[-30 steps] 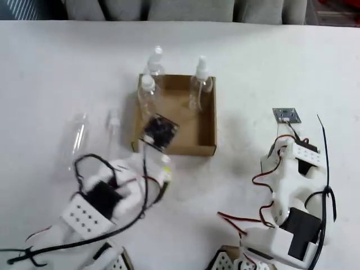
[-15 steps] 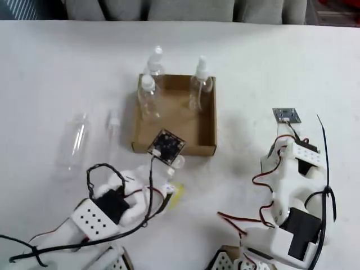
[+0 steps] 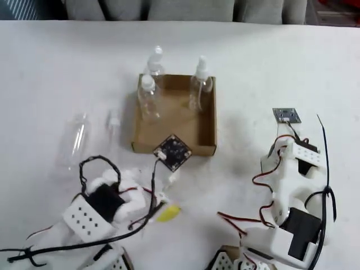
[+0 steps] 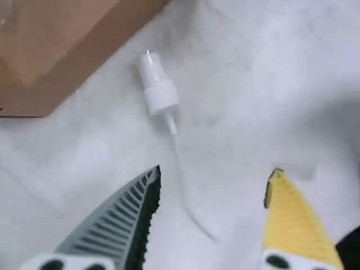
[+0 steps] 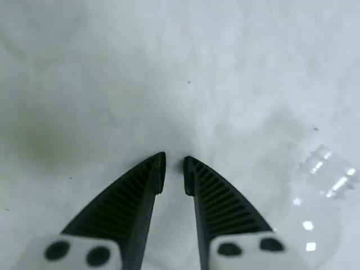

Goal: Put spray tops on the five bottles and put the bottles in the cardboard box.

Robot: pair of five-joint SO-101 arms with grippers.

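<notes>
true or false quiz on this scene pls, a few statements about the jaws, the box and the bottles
1. The left gripper has its jaws open. True.
2. A white plastic spray top lies on the white table beside the brown cardboard box. True.
3. The cardboard box is empty. False: clear plastic bottles stand in it.
4. The right gripper grips a bottle. False: its jaws are shut on nothing.
5. The clear bottle left of the box in the high view stands upright. False: it lies on its side.
</notes>
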